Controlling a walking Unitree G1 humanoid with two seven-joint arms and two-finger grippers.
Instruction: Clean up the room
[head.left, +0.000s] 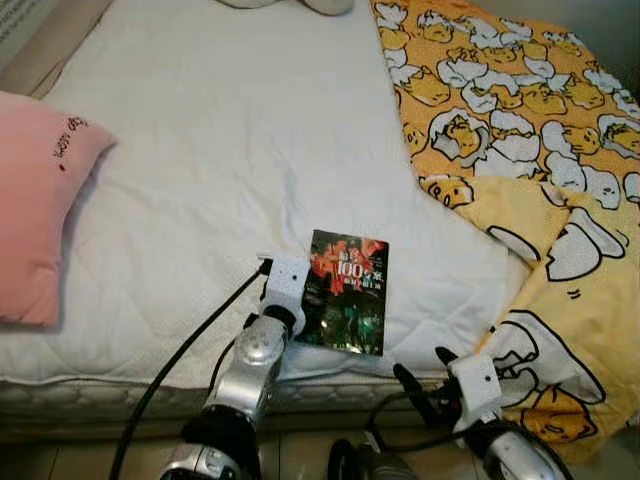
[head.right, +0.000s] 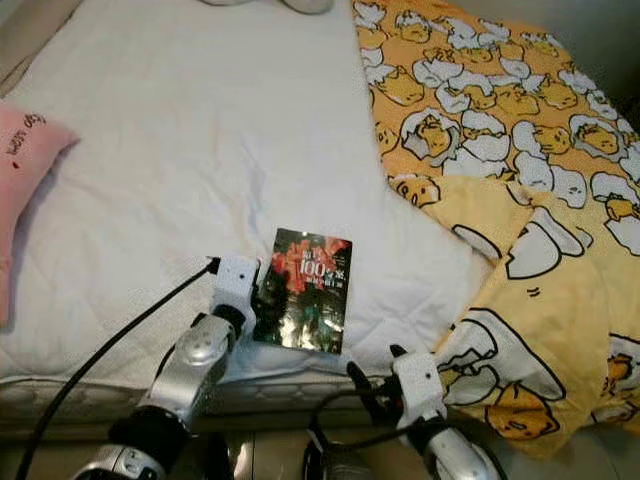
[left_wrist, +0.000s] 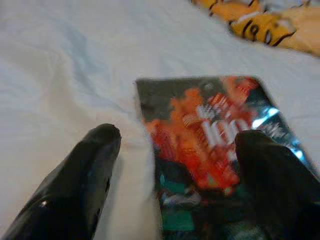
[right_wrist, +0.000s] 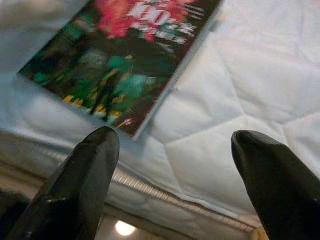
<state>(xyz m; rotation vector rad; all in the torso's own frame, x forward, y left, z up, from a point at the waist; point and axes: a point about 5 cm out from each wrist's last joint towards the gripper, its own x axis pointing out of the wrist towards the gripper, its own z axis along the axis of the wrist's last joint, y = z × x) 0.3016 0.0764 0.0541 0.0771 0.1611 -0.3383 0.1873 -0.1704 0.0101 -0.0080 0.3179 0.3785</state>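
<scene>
The right pincer (head.left: 418, 372) is nearest, low at the front edge of the bed (head.left: 230, 150), above the mattress rim. Its two fingers (right_wrist: 82, 185) stand wide apart with nothing between them, and they point up toward the near corner of the book (head.left: 347, 292).

The left pincer (left_wrist: 175, 150) is at the book's left edge. It is also wide open: one finger is over the white cover beside the book, the other is over the book's dark front. If the fingers touch the book I cannot tell.

The book lies flat on the white quilted cover, close to the front edge of the bed, between the two arms. Its front is dark with red and green print.

To the right of the book, a yellow blanket (head.left: 520, 150) with white cartoon figures lies bunched up and hangs over the bed's edge. At the left edge lies a pink pillow (head.left: 40, 200). A black cable (head.left: 190, 340) runs along the left arm.
</scene>
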